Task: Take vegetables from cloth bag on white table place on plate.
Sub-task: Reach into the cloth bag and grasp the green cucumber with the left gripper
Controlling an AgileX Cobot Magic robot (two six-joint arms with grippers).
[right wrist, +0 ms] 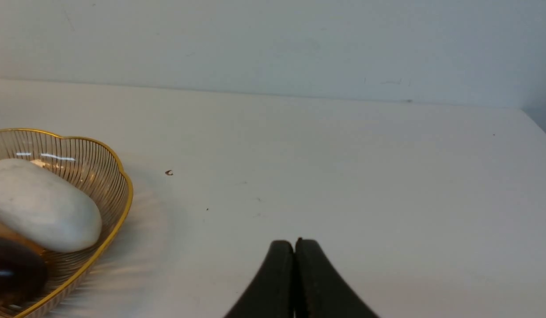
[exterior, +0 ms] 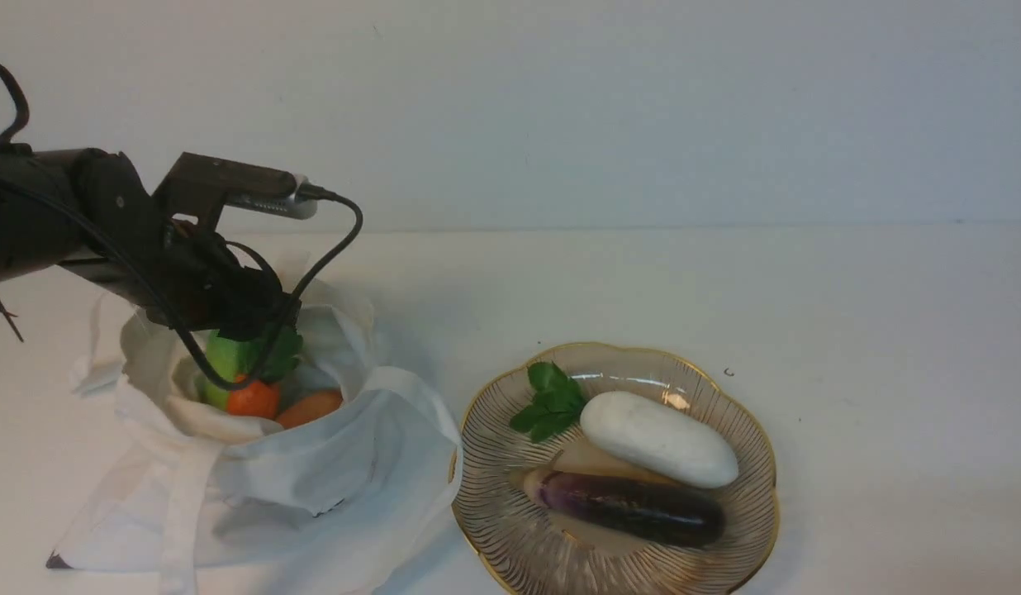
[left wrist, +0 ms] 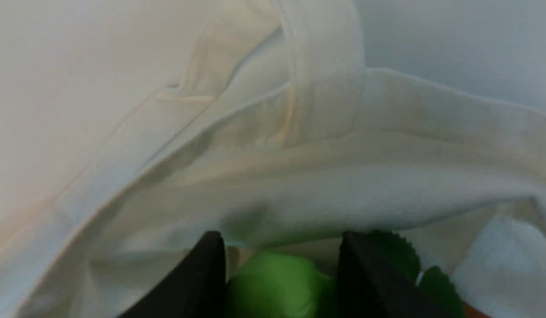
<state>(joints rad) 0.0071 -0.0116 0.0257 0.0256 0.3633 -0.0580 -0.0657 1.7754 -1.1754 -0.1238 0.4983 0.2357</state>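
Fingers [left wrist: 198, 282] astride cucumber [left wrist: 273, 287] — wrist view only

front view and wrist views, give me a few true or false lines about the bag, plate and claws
1. The plate holds a white vegetable and an eggplant. True.
2. The bag is empty. False: a green vegetable and a carrot lie inside.
3. The right claw is open. False: it is shut, holding nothing.
4. The left claw straddles the green vegetable inside the bag. True.
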